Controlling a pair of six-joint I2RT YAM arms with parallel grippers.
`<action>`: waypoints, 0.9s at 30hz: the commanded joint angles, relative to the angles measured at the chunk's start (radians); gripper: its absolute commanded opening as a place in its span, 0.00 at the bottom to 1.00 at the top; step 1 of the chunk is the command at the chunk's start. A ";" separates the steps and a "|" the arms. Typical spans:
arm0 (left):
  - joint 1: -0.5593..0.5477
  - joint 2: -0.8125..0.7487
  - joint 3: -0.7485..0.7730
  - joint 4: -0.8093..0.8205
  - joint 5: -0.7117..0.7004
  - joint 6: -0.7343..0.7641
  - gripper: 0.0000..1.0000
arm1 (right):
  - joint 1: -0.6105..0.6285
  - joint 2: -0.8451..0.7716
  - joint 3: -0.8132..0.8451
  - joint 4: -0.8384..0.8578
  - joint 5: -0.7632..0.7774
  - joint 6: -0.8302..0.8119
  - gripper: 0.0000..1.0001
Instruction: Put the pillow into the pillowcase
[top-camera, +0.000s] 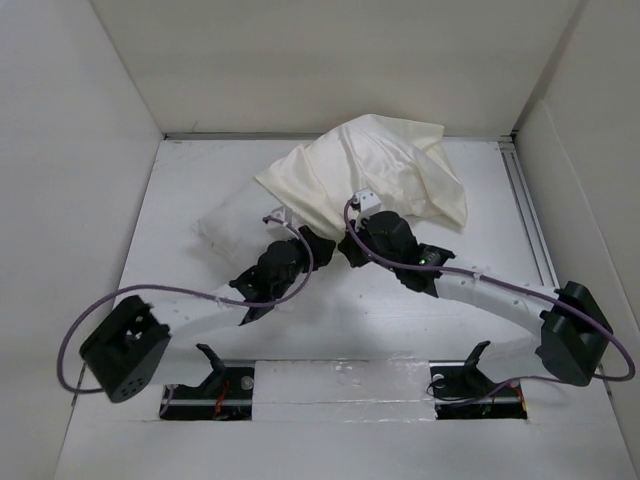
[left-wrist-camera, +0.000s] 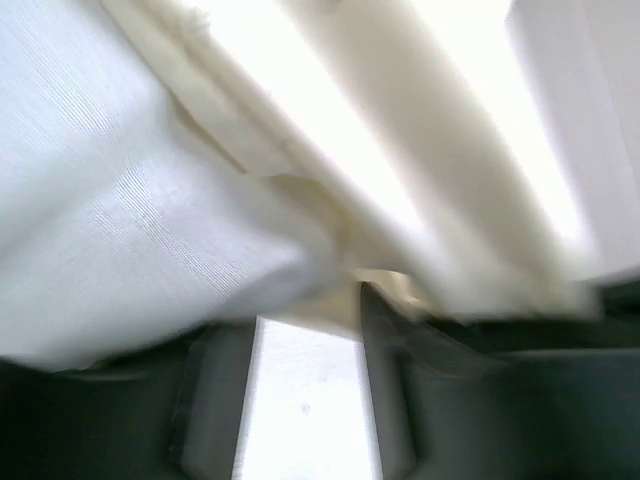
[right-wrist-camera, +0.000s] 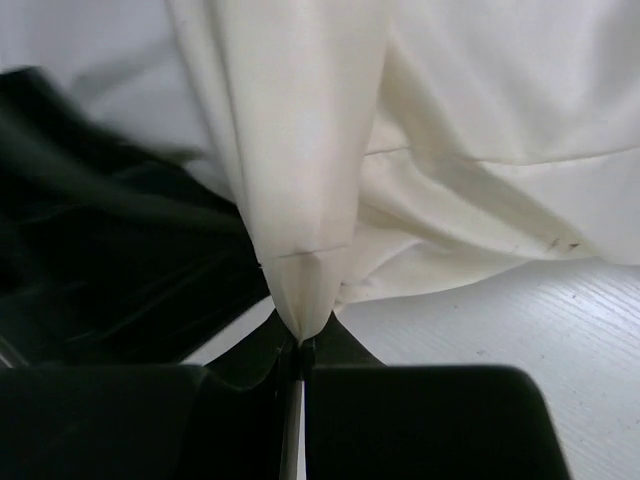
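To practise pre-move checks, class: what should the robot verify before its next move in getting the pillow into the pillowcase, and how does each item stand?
1. Does the right end effector pinch a pillowcase fold: ok.
2. Does the left end effector hold cloth: not ok, it is open.
3. Is the pillow inside the opening: cannot tell, pillowcase drapes over it.
4. Is the opening spread: cannot tell.
5. Is the left wrist view sharp: not ok, blurred.

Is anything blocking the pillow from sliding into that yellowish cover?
No separate object. The pillowcase itself lies bunched over the pillow, with no open mouth showing; the right gripper pinches its hem.
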 joint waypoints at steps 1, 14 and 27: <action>-0.012 -0.190 0.074 -0.262 -0.164 0.000 0.45 | -0.069 0.019 0.031 0.005 0.016 0.046 0.00; -0.008 -0.603 -0.019 -0.871 -0.258 -0.369 1.00 | -0.152 -0.023 0.065 0.015 -0.076 0.034 0.00; -0.051 -0.622 -0.270 -0.628 -0.222 -0.439 1.00 | -0.086 0.030 0.095 0.028 -0.409 -0.066 0.00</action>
